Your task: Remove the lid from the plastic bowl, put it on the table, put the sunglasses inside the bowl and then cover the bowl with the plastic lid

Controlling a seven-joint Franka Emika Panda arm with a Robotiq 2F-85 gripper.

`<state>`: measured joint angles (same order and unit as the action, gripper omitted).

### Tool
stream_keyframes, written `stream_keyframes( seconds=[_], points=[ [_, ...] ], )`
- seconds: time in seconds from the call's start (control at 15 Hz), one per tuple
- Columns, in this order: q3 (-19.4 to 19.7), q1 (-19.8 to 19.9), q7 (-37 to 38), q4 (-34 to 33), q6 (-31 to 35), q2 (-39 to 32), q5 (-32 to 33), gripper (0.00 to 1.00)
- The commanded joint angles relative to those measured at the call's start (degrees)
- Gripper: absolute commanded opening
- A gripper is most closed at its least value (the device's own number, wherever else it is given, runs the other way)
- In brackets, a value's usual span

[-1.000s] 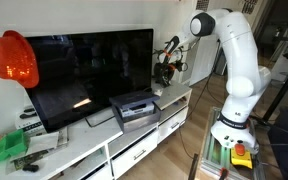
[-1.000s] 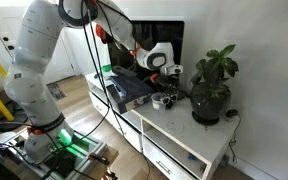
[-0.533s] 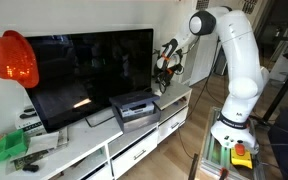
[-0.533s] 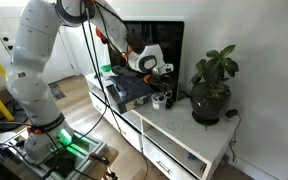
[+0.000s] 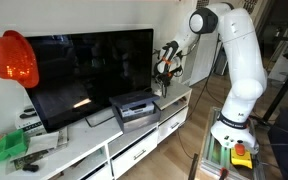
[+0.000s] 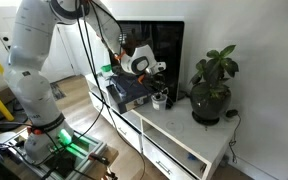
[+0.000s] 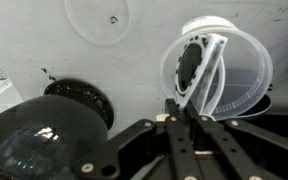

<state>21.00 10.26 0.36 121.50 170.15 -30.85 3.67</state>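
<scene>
Above the bowl (image 7: 246, 82) and a little aside, my tool (image 7: 174, 106) hung closed on the sunglasses (image 7: 196, 68), holding them tilted. Beside the bowl, the lid (image 7: 99, 22) lay flat on the tabletop (image 7: 124, 78), easy to pick up next.

White wall (image 5: 74, 15) behind a dark television (image 5: 89, 70) — wooden floor (image 5: 179, 150) below, leafy potted plant (image 6: 212, 85) beside it.
</scene>
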Motion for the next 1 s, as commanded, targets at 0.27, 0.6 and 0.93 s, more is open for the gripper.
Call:
stream_keyframes(
  seconds=[0.27,0.6,0.93],
  points=[
    [8.64,-9.21,5.22,3.23,11.1,-4.17,0.45,0.02],
    [8.58,-10.13,5.09,2.97,13.71,-6.95,-1.8,0.02],
    [9.39,-11.8,5.19,2.52,14.03,-8.43,-3.68,0.02]
  ],
)
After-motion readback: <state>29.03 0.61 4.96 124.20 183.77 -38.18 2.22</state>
